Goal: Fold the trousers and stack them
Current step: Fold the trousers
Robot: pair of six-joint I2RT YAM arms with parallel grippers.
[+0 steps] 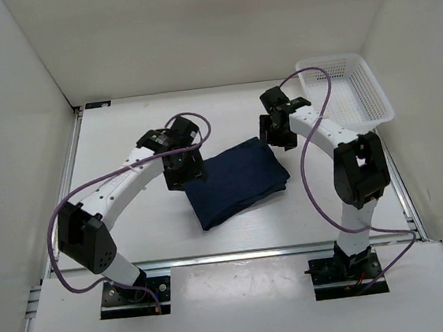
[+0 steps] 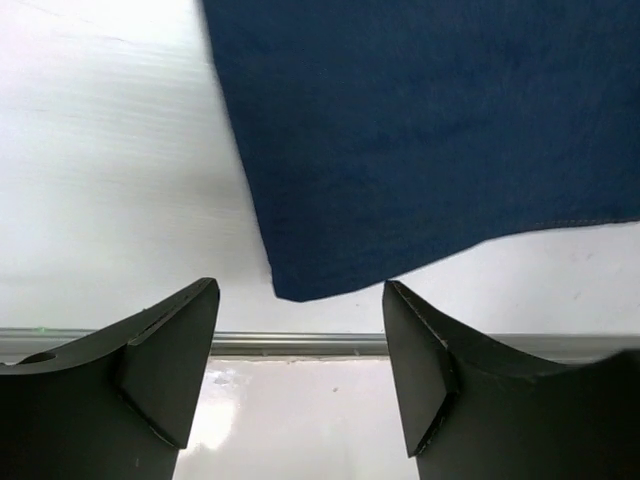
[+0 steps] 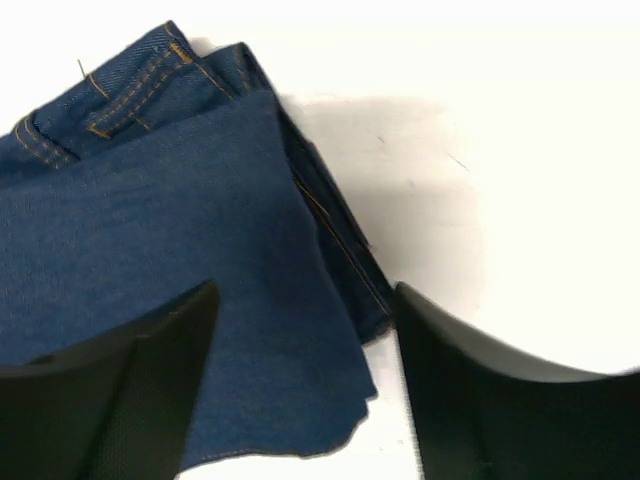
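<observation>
Nearest the lens in each wrist view: a pair of dark fingers (image 2: 150, 380). Left tool (image 2: 300, 292) spread wide, grasping nothing, hanging by the left side of the trousers (image 2: 430, 130), one corner of the cloth showing below the gap. Right tool (image 3: 305, 295) likewise released, fingers parted above the far-right corner of the cloth, nothing pinched between them.

Trousers: lying at mid-tabletop between the two arms, folded into a compact, slightly skewed rectangle of several layers. Waistband and tan stitching peeking out from under the top layer in the right wrist view. Top layer's edge a little uneven there, overhanging the layers beneath.

Judging from this: folding looks essentially done, perhaps wanting a last tidy of that loose edge. Stacking looks not yet done, with the bundle resting on the bare tabletop (image 1: 123, 137), well apart from the white basket (image 1: 329, 60) in the far-right corner. Basket as the intended resting place: only a guess. No second garment in view to stack against.

Count: one pair of trousers, one basket, two arms, two tools, two purple cables (image 1: 312, 180), two base plates (image 1: 136, 295) bolted at the near edge.
</observation>
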